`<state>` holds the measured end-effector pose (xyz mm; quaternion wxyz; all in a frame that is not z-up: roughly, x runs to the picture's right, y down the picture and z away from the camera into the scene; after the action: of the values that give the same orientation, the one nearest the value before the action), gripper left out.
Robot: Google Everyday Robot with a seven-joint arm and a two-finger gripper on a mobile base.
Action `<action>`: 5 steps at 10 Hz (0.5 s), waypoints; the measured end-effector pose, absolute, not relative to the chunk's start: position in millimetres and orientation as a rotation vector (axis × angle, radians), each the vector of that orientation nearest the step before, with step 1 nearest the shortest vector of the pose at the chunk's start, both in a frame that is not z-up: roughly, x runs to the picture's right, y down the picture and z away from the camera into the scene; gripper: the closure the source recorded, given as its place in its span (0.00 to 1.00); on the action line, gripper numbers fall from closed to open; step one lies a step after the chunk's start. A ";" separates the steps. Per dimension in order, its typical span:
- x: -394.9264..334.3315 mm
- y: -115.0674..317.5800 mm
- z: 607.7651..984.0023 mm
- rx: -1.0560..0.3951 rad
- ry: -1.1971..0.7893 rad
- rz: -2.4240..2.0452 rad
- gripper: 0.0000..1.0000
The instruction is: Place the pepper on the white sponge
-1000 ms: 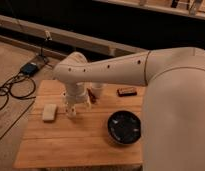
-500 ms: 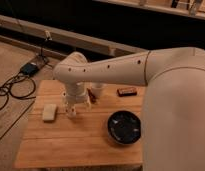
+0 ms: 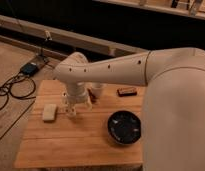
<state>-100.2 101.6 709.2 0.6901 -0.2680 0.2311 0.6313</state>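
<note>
My gripper (image 3: 77,107) hangs at the end of the white arm, pointing down over the left part of the wooden table (image 3: 71,145). Its fingers stand apart with a small clear bottle on the table visible between them. The white sponge (image 3: 49,112), a small cream block, lies flat on the table just left of the gripper, apart from it. Only a thin dark red sliver of the pepper (image 3: 94,99) shows at the gripper's right side, on the table; the gripper body hides the rest.
A small white cup (image 3: 98,90) stands right behind the gripper. A flat dark item with an orange mark (image 3: 127,91) lies at the table's back. A black bowl (image 3: 124,127) sits to the right. Cables and a blue device (image 3: 30,68) lie on the floor, left.
</note>
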 end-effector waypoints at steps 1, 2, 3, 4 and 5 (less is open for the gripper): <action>-90.8 99.1 719.2 -0.605 0.497 1.377 0.35; -81.6 96.3 726.9 -0.604 0.487 1.352 0.35; -62.8 89.1 742.4 -0.599 0.465 1.300 0.35; -49.8 83.8 753.2 -0.598 0.448 1.260 0.35; -36.6 77.4 766.0 -0.597 0.425 1.213 0.35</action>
<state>-36.6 77.4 766.0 0.7593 -0.2742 0.1953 0.5568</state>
